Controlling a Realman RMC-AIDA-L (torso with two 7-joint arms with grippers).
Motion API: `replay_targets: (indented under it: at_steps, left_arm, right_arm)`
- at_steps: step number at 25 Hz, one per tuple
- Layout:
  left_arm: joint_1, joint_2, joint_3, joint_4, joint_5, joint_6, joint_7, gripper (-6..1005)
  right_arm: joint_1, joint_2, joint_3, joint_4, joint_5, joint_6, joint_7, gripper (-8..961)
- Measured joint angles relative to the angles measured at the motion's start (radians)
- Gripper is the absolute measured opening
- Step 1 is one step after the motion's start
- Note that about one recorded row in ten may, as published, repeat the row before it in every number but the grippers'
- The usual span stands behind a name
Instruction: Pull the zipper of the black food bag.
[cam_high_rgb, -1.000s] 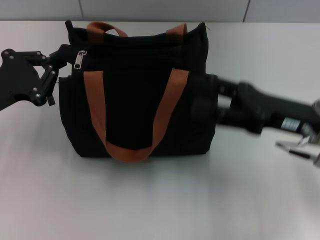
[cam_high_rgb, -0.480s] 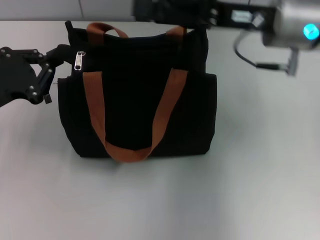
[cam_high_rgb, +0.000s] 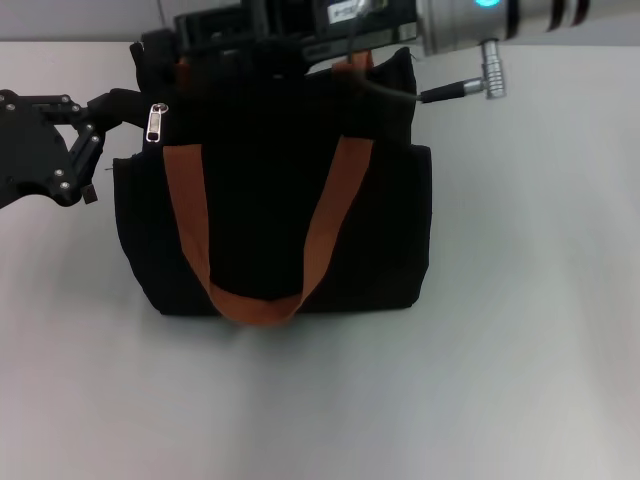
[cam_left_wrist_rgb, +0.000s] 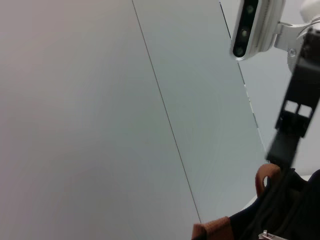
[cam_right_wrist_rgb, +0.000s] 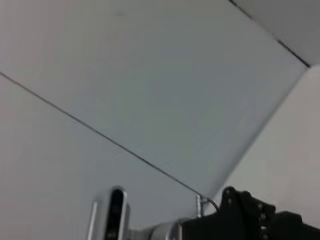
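Black fabric makes up the boxy food bag (cam_high_rgb: 275, 215), which stands upright on the pale grey counter (cam_high_rgb: 500, 380) with an orange-brown webbing strap (cam_high_rgb: 262, 240) looping down its near face. At the bag's top corner on the robot's left hangs the zipper (cam_high_rgb: 157, 120), a small silver pull tab. The left end effector (cam_high_rgb: 125, 105) reaches in from the left edge, its dark tip touching the bag just beside the zipper; it is pinching the bag's edge. The right arm (cam_high_rgb: 470, 20) stretches across above the bag's far rim, hiding the rear strap, and its end effector (cam_high_rgb: 200, 40) sits over the top near the zipper corner, though whether it is spread or pinching cannot be told. A label on that arm is too blurred to read.
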Motion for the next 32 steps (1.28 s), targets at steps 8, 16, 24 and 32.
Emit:
replay_targets:
  at_steps: [8,16,24,32]
  left_arm:
    - [0.002,0.001,0.000,0.002,0.000,0.003,0.000,36]
    - [0.002,-0.005,0.002,0.026,0.000,0.017,-0.012,39]
    - [-0.013,-0.006,0.007,0.029,0.000,0.030,-0.038,42]
    - [-0.026,-0.009,0.009,0.051,0.000,0.022,-0.090,46]
  right_arm:
    - [0.037,0.012,-0.063,-0.004,-0.061,0.075,0.095,776]
    - [0.056,0.019,-0.097,0.010,-0.079,0.131,0.114,774]
    - [0.067,0.021,-0.135,0.013,-0.075,0.156,0.129,761]
    - [0.074,0.023,-0.143,0.007,-0.072,0.156,0.143,747]
